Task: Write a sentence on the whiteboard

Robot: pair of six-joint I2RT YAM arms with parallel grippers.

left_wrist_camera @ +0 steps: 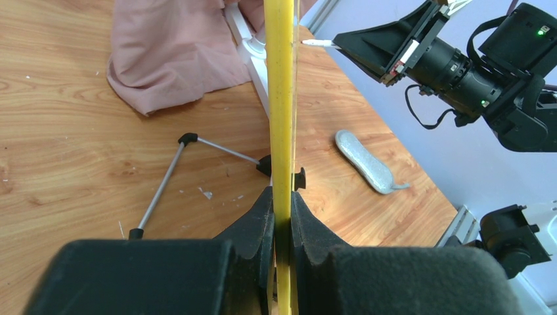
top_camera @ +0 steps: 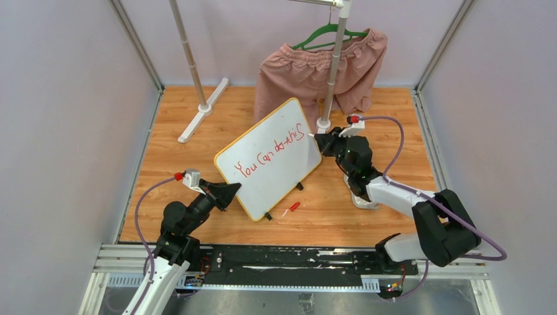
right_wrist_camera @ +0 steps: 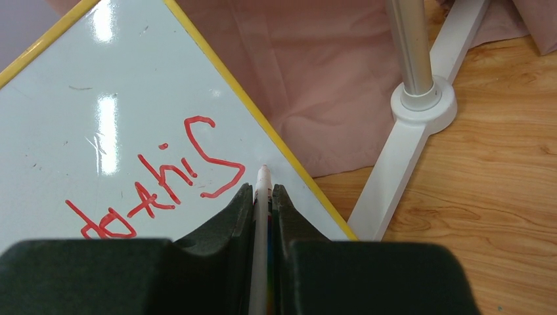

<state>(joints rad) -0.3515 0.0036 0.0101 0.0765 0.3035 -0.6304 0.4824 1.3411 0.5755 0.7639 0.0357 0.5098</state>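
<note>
Pinching the whiteboard [top_camera: 289,172] at its near-left edge is the left gripper [left_wrist_camera: 282,197]; the right gripper [right_wrist_camera: 263,191] clamps a marker [right_wrist_camera: 263,178], tip just right of the red sentence [top_camera: 269,156].

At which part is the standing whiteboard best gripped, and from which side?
Probably the yellow-framed edge of the whiteboard, from the side, one finger on each face, as the left gripper holds its near-left end. It is flat and thin, so only an edge fits between fingers, and that end is away from the sentence and the marker.
</note>
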